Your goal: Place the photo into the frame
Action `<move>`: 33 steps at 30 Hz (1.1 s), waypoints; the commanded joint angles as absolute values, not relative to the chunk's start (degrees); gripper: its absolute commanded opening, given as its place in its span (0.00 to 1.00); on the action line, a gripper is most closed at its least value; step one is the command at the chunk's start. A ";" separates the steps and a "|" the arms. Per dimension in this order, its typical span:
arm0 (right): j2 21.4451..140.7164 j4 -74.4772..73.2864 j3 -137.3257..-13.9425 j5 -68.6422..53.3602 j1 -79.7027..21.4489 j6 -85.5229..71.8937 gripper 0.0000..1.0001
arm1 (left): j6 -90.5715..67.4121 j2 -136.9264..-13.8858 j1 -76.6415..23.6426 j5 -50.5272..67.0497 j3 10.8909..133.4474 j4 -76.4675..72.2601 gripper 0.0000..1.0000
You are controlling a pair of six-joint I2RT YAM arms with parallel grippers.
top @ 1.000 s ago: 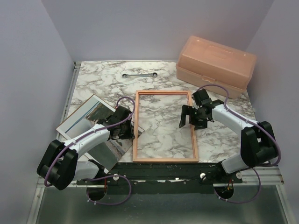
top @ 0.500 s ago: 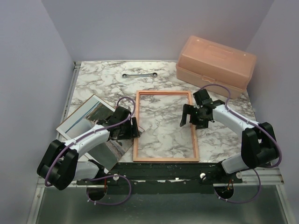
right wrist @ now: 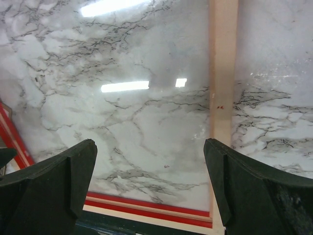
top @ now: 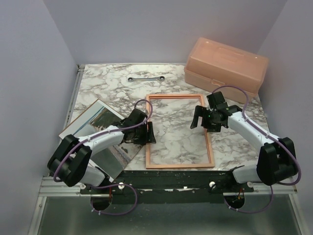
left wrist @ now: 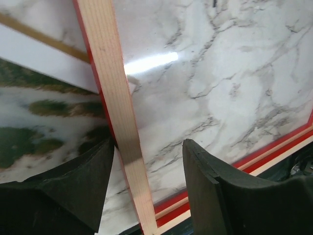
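Observation:
The frame [top: 180,166] lies flat on the marble table, pale wood back up, red showing at its edges. A reflective pane lies inside it. The photo [top: 93,120], grey-green with a white edge, lies left of the frame, partly under my left arm. My left gripper [top: 146,133] is open and straddles the frame's left rail [left wrist: 117,122], one finger over the photo [left wrist: 34,107], the other inside the frame. My left gripper [left wrist: 149,166] grips nothing. My right gripper [top: 205,117] is open wide over the frame's right rail [right wrist: 222,73]. My right gripper [right wrist: 151,181] is empty.
A pink plastic box [top: 226,66] stands at the back right. A metal wrench [top: 145,78] lies at the back centre. Purple walls close in the left, back and right sides. The dark arm-base rail runs along the near edge.
The frame has slid to the right and turned slightly. My left gripper moved right with it onto its left rail. My right gripper shifted a little right and back.

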State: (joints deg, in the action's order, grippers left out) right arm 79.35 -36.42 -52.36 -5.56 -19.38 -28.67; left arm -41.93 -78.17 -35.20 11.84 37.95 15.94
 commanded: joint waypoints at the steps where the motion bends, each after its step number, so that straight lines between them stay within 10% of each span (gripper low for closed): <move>1: 77.79 -38.81 -54.98 -4.87 -19.07 -28.63 1.00 | -42.80 -82.68 -38.72 12.25 44.31 15.36 0.59; 22: 78.41 -34.58 -57.38 -14.55 -20.78 -27.34 1.00 | -44.70 -74.26 -40.29 10.60 42.89 16.21 0.68; 33: 88.91 -32.18 -66.54 10.43 -21.09 -26.59 1.00 | -42.74 -62.74 -29.24 13.59 32.56 16.65 0.67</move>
